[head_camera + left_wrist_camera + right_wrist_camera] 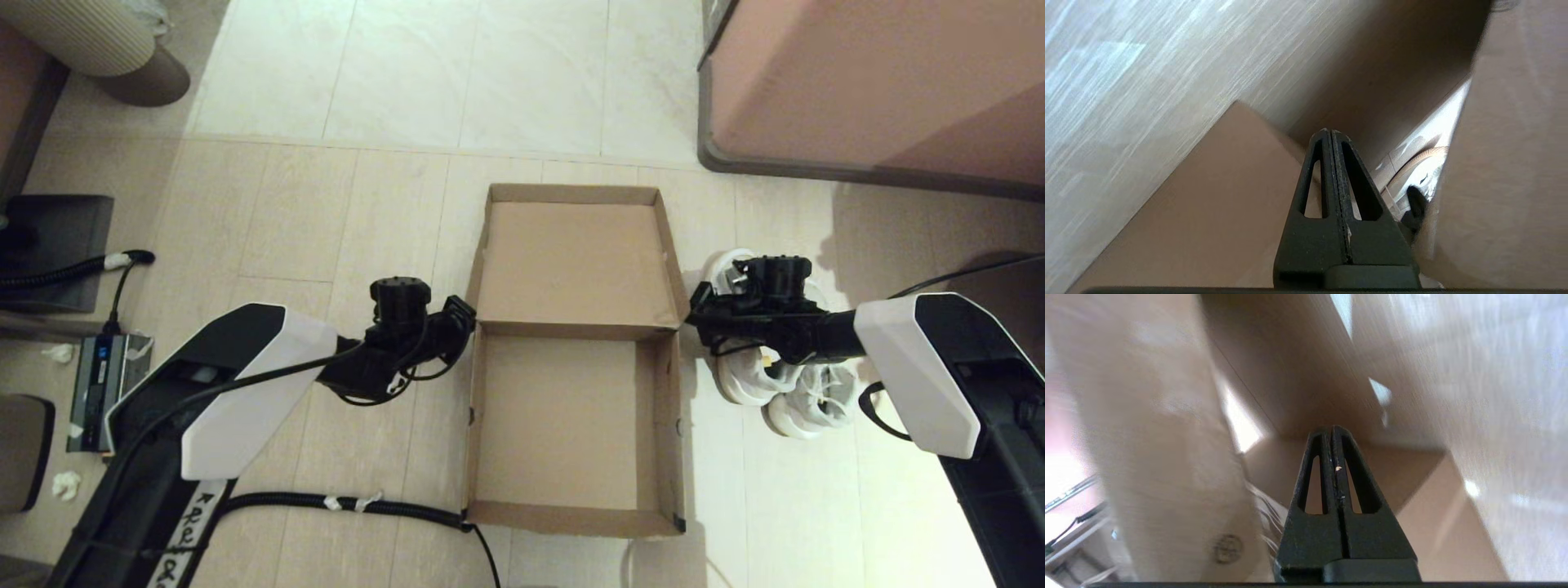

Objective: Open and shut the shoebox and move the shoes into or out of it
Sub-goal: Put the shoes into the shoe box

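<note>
The brown cardboard shoebox point(571, 416) lies open on the floor with nothing inside, and its lid point(575, 261) is folded back flat behind it. The white shoes point(804, 404) stand side by side on the floor just right of the box, partly under my right arm. My left gripper point(464, 314) is shut and empty at the box's left wall, by the hinge line. My right gripper point(694, 314) is shut and empty at the right wall, by the same line. Both wrist views show closed fingertips, left point(1330, 131) and right point(1331, 428), against cardboard.
A large pinkish-brown cabinet point(873, 82) stands at the back right. A black cable point(351, 502) runs along the floor to the box's near left corner. A small device point(102, 376), a dark block point(57, 245) and bits of paper lie at the left.
</note>
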